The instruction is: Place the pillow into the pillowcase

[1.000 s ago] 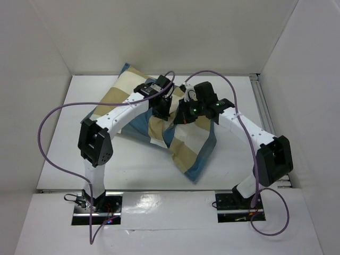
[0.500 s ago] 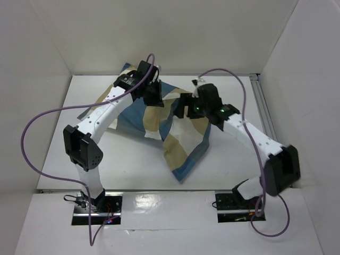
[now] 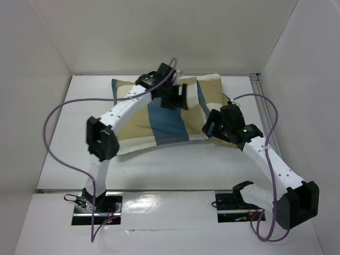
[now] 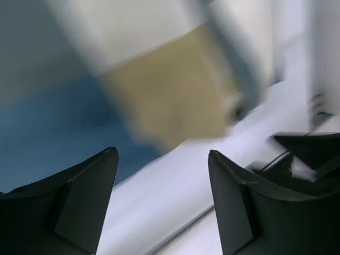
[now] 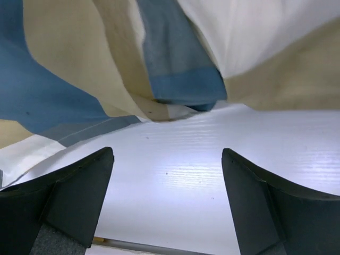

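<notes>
The pillowcase (image 3: 159, 119), in blue, tan and white checked blocks, lies spread out and mostly flat on the white table (image 3: 74, 122). No cream pillow shows in any view; it is hidden. My left gripper (image 3: 179, 100) hovers over the case's middle, open and holding nothing. The left wrist view is blurred: the left gripper (image 4: 162, 151) frames bare table, with checked cloth (image 4: 159, 101) beyond it. My right gripper (image 3: 210, 127) stands open at the case's near right corner. In the right wrist view the right gripper (image 5: 168, 150) is over bare table, the case's hem (image 5: 180, 90) just ahead.
White walls close the table in on the left, back and right. A metal rail (image 3: 263, 106) runs along the right edge. Purple cables (image 3: 58, 122) loop from both arms. The right arm's black wrist (image 4: 311, 156) shows at the right of the left wrist view.
Both grippers have opened and let go of the pillowcase. It has dropped from a bunched, lifted heap to lie flat. The right arm has drawn back towards the near right.
</notes>
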Controlling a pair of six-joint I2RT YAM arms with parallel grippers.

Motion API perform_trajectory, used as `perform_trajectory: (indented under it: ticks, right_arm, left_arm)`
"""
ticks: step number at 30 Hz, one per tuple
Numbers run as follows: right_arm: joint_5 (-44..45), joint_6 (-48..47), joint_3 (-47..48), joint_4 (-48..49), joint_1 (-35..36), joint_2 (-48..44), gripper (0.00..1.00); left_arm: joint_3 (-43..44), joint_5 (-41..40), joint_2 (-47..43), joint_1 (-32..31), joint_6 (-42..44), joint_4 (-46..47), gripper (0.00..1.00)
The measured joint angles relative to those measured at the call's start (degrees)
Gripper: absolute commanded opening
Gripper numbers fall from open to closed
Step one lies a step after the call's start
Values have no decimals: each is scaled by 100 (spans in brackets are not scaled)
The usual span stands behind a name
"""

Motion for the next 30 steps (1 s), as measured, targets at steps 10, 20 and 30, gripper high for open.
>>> perform_trajectory:
  ticks: [10, 20, 30]
  right_arm:
    - [-400, 649, -798, 393, -297, 184, 92]
    - [-1296, 772, -999, 988, -949, 457, 92]
    - [-1941, 1095, -1808, 1281, -2065, 61, 92]
  left_arm:
    - [-6299, -1613, -5042, 2942, -1169, 199, 90]
    - [-9221, -1346, -6461, 3075, -2046, 452, 100]
    - [-10179, -809, -6535, 3228, -2245, 2312, 61]
